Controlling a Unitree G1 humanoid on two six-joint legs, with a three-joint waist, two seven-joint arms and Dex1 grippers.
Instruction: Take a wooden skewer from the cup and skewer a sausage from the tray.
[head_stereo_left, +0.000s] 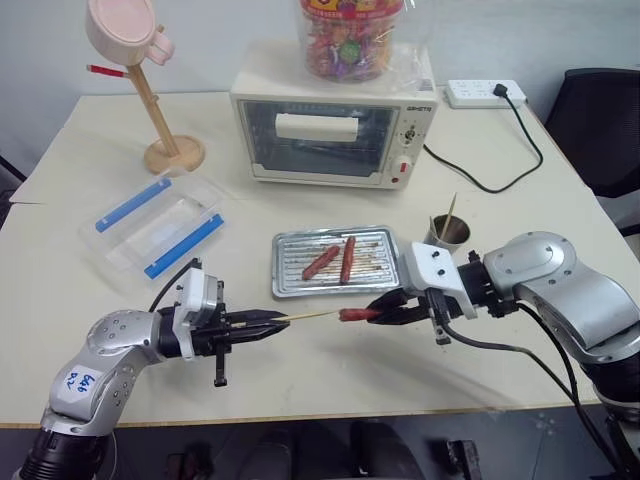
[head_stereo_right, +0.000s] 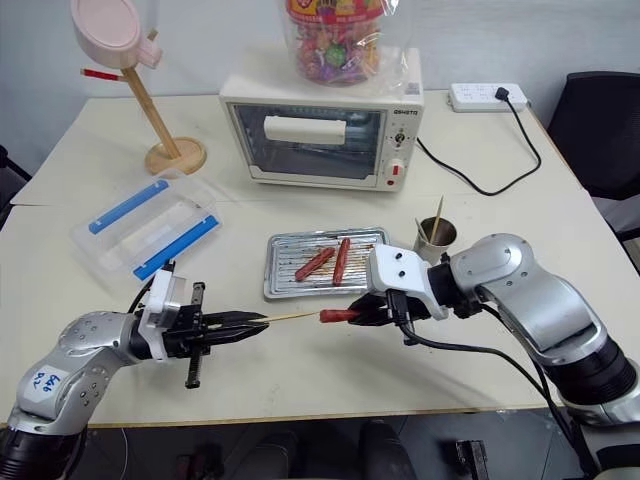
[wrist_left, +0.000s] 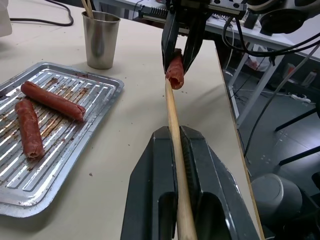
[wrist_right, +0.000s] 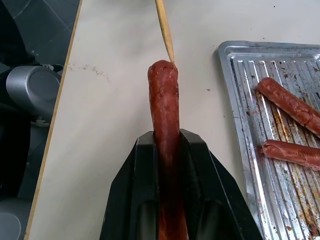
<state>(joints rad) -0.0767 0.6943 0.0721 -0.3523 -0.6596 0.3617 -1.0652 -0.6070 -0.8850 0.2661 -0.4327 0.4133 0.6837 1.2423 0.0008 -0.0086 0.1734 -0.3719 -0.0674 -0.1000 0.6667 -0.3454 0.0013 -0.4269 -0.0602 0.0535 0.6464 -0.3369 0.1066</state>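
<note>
Two arms meet just in front of the tray (head_stereo_left: 285, 285), and the step in hand is the piercing itself: the left end effector (head_stereo_left: 272, 322) is clamped tight on the wooden skewer (head_stereo_left: 312, 315), which runs level toward the right, while the right end effector (head_stereo_left: 385, 310) is closed around the sausage (head_stereo_left: 358, 314), gripping it along its length with one end poking out toward the stick. In the right wrist view the pointed tip sits at the edge of that exposed end, touching or about to enter; whether it has broken the skin I cannot tell. The next move, as I judge it, calls for pushing stick and sausage together along one line, keeping the tip centred on the end face so it does not slide off the side or come out through the flank, and the thin stick could bow if the push goes off axis. Both pieces are held in the air above the bench (head_stereo_left: 330, 380), near its front edge. As for containers, the tray holds two more sausages lying on its ridged, grease-marked base, and the cup (head_stereo_left: 448, 233), just beside the tray's right end, has a few spare skewers standing in it.
</note>
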